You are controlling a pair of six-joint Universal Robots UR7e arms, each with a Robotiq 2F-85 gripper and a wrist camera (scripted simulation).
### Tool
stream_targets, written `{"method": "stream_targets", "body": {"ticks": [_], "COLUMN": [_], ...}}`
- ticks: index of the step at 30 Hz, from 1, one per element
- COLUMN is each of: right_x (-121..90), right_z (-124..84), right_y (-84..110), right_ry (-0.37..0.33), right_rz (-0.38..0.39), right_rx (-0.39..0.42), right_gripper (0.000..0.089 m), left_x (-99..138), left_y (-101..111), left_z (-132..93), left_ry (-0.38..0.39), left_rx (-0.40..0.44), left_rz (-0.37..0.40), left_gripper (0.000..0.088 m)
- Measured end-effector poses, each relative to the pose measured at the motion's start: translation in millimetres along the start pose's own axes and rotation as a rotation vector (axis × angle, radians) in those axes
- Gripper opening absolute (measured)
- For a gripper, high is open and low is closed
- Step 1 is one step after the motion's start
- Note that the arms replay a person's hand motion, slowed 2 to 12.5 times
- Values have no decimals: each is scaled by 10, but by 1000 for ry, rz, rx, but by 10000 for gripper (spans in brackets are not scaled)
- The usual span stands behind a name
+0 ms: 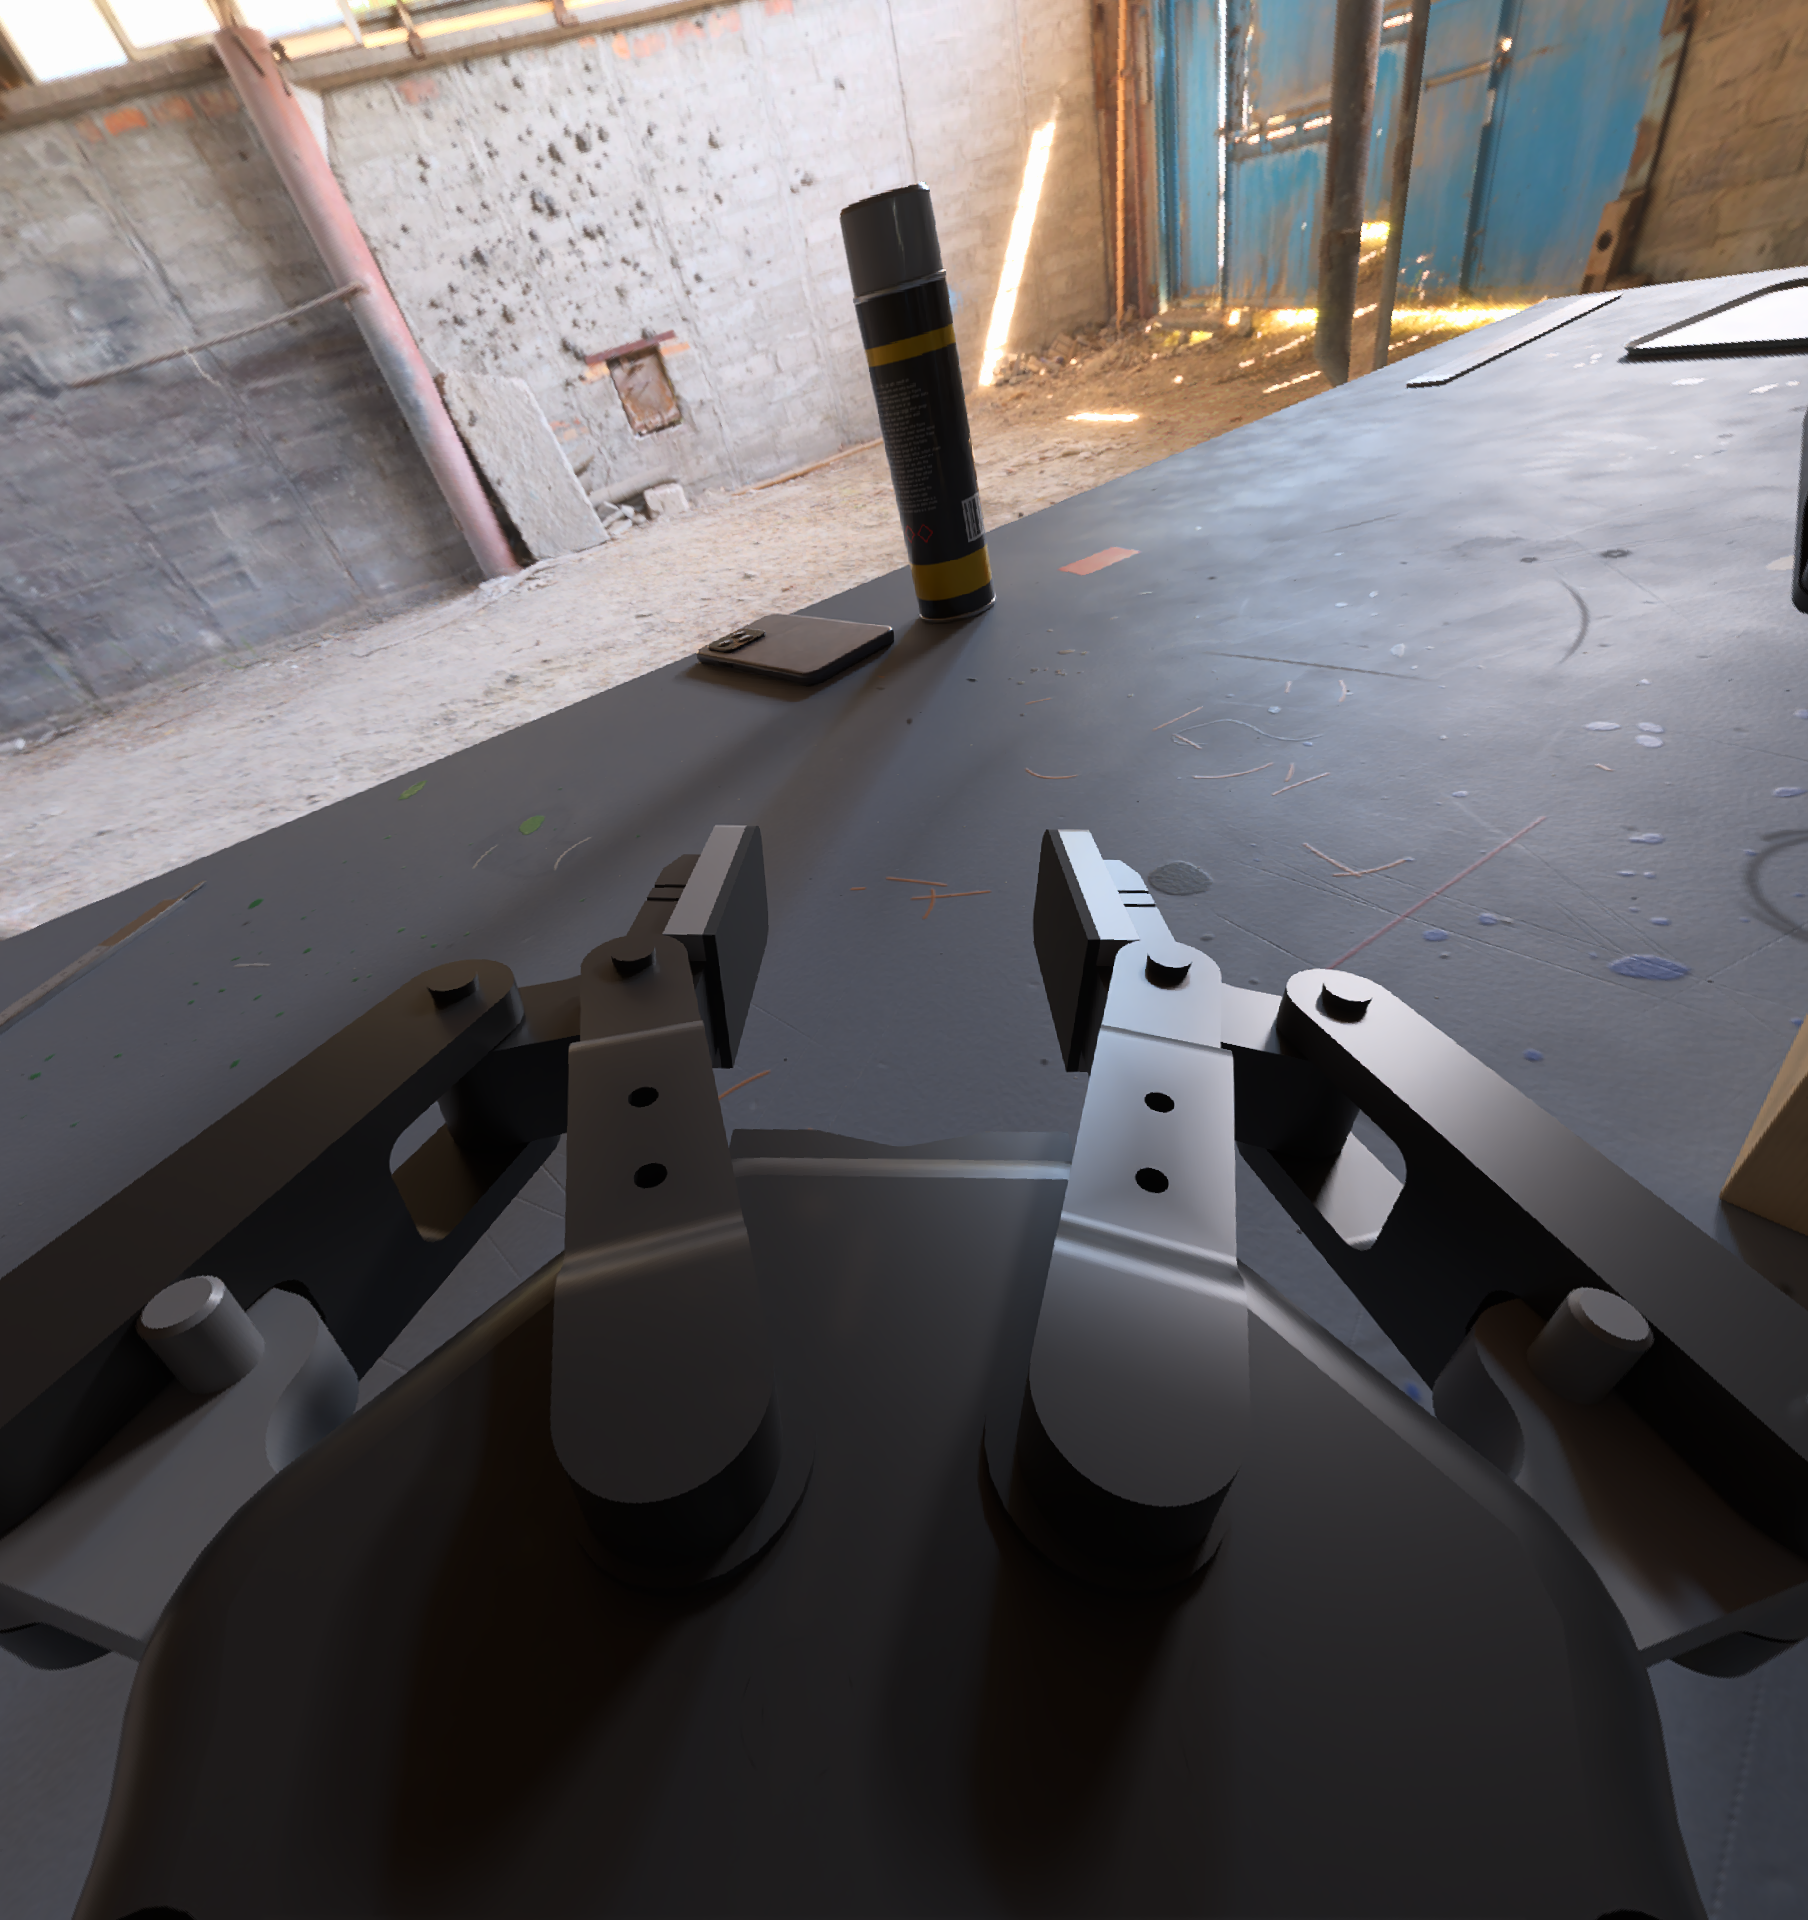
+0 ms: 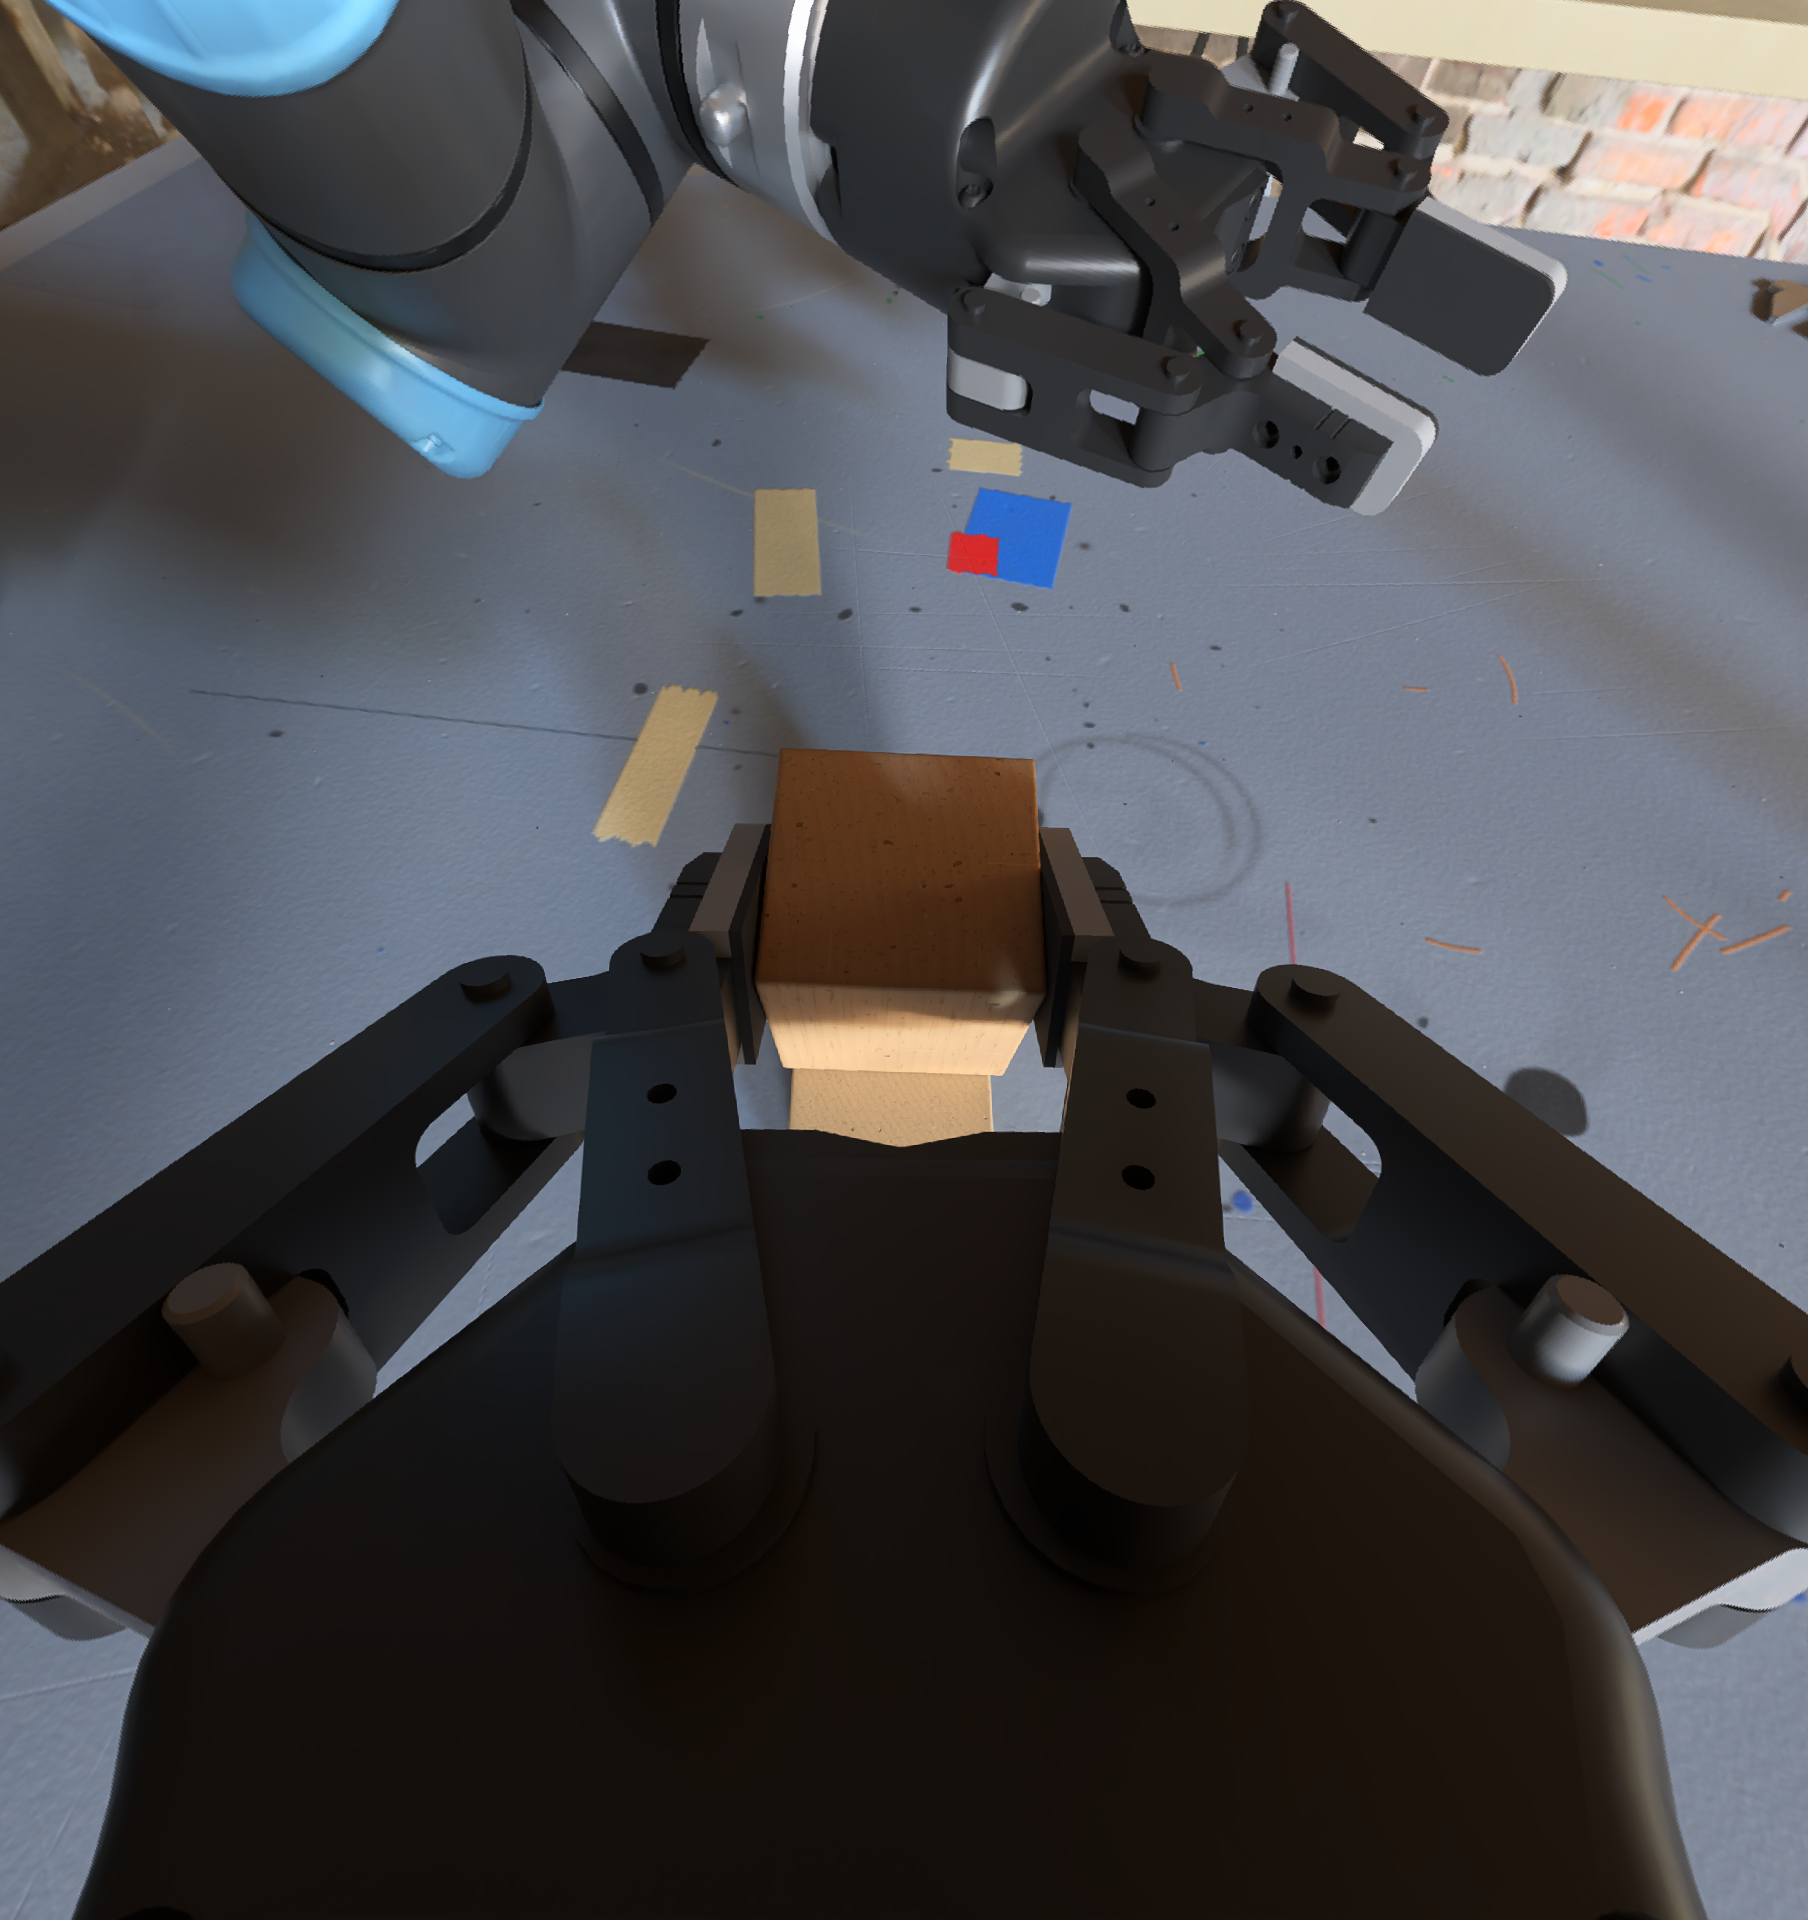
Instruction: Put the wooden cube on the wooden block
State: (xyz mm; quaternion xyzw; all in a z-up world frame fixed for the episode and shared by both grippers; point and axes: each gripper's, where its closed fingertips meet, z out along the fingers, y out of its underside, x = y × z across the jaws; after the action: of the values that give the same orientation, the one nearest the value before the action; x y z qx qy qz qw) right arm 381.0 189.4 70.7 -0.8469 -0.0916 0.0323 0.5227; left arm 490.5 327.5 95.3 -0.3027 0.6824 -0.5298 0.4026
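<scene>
My right gripper is shut on the brown wooden cube, one pad on each side of it. Directly under the cube a paler wooden block shows as a narrow strip; the cube and my gripper body hide the rest. I cannot tell whether they touch. My left gripper is open and empty above the grey table. A pale wooden corner shows at its right edge. The left gripper also hangs open beyond the cube in the right wrist view.
A tall black and yellow spray can and a dark phone stand near the table's far edge. Tan tape strips and a blue and red patch mark the tabletop. The left arm crosses above.
</scene>
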Motion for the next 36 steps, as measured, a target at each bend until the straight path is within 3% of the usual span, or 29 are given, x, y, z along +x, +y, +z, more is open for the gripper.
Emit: {"method": "stream_targets", "body": {"ticks": [25,26,30,36], "right_x": [-1,0,15,26], "right_z": [12,13,16,18], "right_y": [4,17,56,77], "right_ry": [-2,0,7,8], "right_rz": [-14,-15,-17,-12], "right_rx": [9,5,-7,-7], "right_gripper": [411,495,638,672], "left_x": [29,30,32,31], "left_y": [14,14,16,17], "left_z": [9,9,11,11], "left_ry": [13,14,15,16], "left_rx": [-12,-12,-13,-14], "left_rz": [12,12,13,10], "left_gripper": [470,471,471,471]}}
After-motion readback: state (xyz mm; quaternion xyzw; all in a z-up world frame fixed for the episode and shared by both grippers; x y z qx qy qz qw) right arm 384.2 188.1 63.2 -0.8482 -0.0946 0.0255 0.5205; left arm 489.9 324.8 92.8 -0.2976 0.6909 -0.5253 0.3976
